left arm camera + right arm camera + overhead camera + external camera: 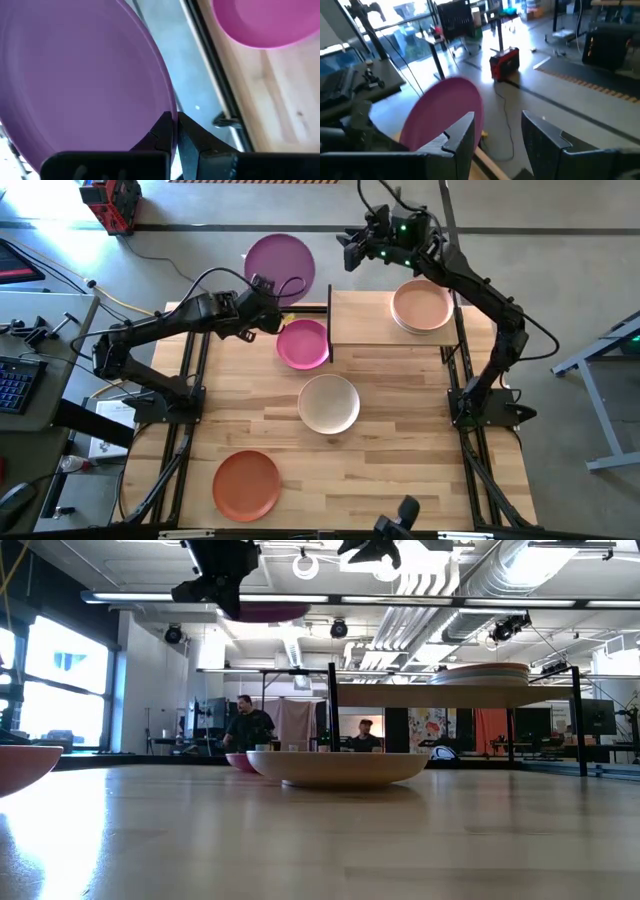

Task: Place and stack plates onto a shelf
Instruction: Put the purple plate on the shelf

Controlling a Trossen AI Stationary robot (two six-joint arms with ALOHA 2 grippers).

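A: The wooden tabletop (400,450) is sitting in an open workshop, with grey floor showing past its far edge and two people standing in the room beyond. What is worrying you?

B: The left gripper (268,290) is pinching the purple plate (280,265) by its rim only, jaws nearly together, and the plate is hanging out past the tabletop's far edge over the floor. If that thin grip is slipping or the plate is swinging, it could be dropping to the floor or clipping the shelf's (360,320) black frame on the way across.

A: And the rest, going rightward?

B: The orange-red plate (246,483) is lying near the front left, the magenta plate (303,343) just beside the shelf's left end, the cream plate (329,403) mid-tabletop; all three look empty. The shelf is carrying a stack topped by a peach plate (422,307) on its right half; its left half is bare.

A: The other arm?

B: The right gripper (352,248) is hovering beyond the shelf, jaws partly open, holding nothing.
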